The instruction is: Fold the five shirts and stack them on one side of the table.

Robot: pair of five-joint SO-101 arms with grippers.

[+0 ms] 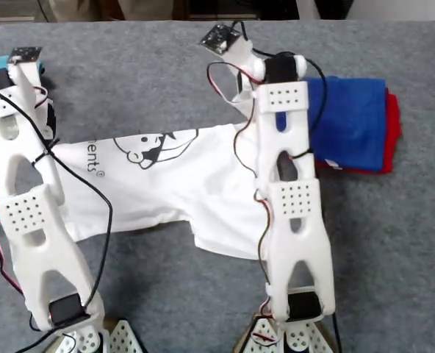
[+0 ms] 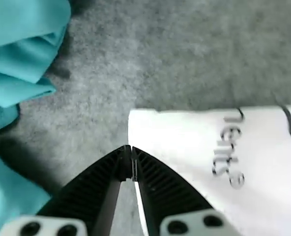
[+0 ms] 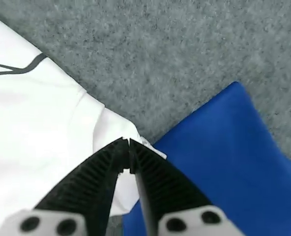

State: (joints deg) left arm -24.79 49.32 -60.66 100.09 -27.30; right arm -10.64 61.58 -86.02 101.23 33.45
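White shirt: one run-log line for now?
white shirt folded in half lengthwise; left end effector shut on its edge; right end effector shut on its collar end

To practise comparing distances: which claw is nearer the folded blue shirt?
Right. The right claw pinches the white shirt right beside the blue shirt; the left claw holds the white shirt's opposite end, by the teal shirt.
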